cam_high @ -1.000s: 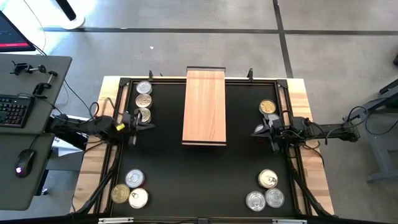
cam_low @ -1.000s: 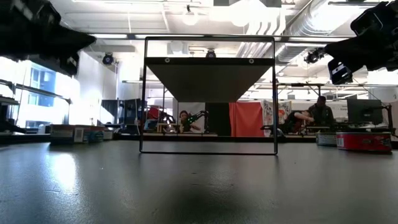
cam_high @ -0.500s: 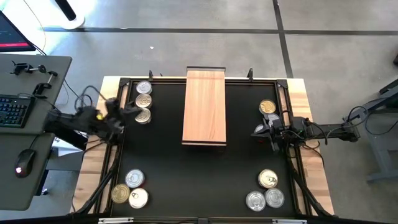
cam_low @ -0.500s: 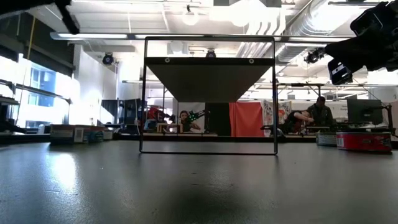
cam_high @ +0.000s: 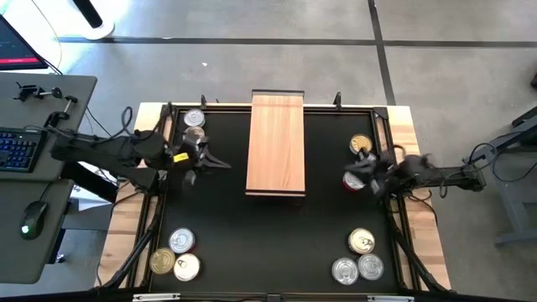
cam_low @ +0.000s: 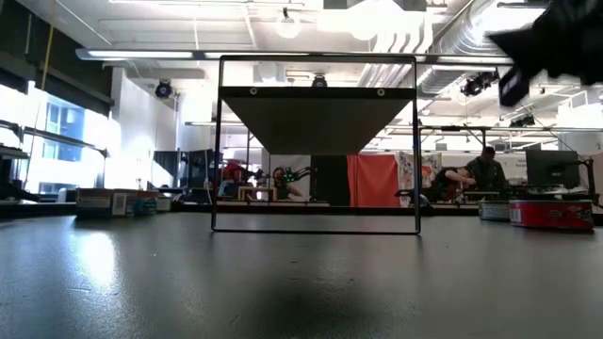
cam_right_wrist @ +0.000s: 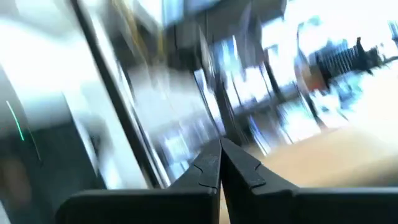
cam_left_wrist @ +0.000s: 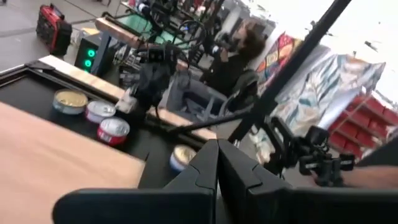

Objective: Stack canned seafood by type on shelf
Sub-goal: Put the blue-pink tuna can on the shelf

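Observation:
The shelf (cam_high: 277,143) is a light wooden board on a black frame at the table's far middle; in the low view the shelf (cam_low: 318,118) shows from below. Tins lie in four groups: far left (cam_high: 194,118), near left (cam_high: 182,241), far right (cam_high: 361,145) and near right (cam_high: 362,242). A red-labelled tin (cam_left_wrist: 113,129) stands beside the right arm. My left gripper (cam_high: 225,164) is shut and empty, raised between the far-left tins and the shelf. My right gripper (cam_high: 348,179) is shut and empty by the far-right tins.
The black tabletop (cam_high: 277,235) sits in a pale wooden frame (cam_high: 419,243). A desk with keyboard and mouse (cam_high: 33,214) stands to the left of the table. People sit at benches in the room beyond (cam_low: 485,174).
My left gripper has risen out of the low view, swung back toward the table's left edge, then reached right toward the shelf. My right arm has begun moving and shows blurred, a little higher in the low view. No tin has moved.

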{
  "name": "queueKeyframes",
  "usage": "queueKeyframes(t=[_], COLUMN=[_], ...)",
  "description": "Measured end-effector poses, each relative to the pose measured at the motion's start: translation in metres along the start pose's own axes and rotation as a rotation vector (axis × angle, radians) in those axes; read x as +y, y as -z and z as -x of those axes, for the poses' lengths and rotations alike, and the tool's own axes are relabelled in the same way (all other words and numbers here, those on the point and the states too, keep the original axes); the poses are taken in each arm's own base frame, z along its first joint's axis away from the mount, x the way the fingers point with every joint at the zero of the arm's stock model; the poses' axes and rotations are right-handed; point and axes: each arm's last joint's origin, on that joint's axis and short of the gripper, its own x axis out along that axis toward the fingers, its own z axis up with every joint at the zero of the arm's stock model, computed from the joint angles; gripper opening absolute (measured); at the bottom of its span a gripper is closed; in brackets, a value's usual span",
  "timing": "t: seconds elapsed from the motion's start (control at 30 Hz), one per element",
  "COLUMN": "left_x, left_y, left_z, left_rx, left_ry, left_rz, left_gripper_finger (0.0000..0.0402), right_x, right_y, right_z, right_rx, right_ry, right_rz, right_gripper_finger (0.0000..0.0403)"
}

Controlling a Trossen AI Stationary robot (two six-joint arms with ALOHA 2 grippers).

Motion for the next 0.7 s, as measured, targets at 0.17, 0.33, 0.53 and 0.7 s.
queueKeyframes(t=[0.17,0.33,0.53,0.7], left_x=[-0.002,0.007,0.013,0.016], left_y=[-0.002,-0.005,-0.015,0.003], left_z=[-0.018,-0.027,-0.019,-0.016], left_rx=[-0.066,-0.086,-0.043,0.129], left_ry=[0.013,-0.023,0.038,-0.008], left_rz=[0.022,0.01,-0.031,-0.065], left_gripper_finger=[0.0,0.0,0.0,0.0], right_x=[0.008,0.027,0.04,0.058], right_y=[-0.03,-0.049,-0.036,-0.001], right_z=[0.003,-0.026,-0.083,-0.09], right_rx=[-0.369,-0.189,0.535,1.196], right_ry=[-0.01,-0.131,0.067,0.365], right_rz=[-0.29,-0.264,-0.408,-0.564], right_gripper_finger=[0.0,0.0,0.0,0.0])
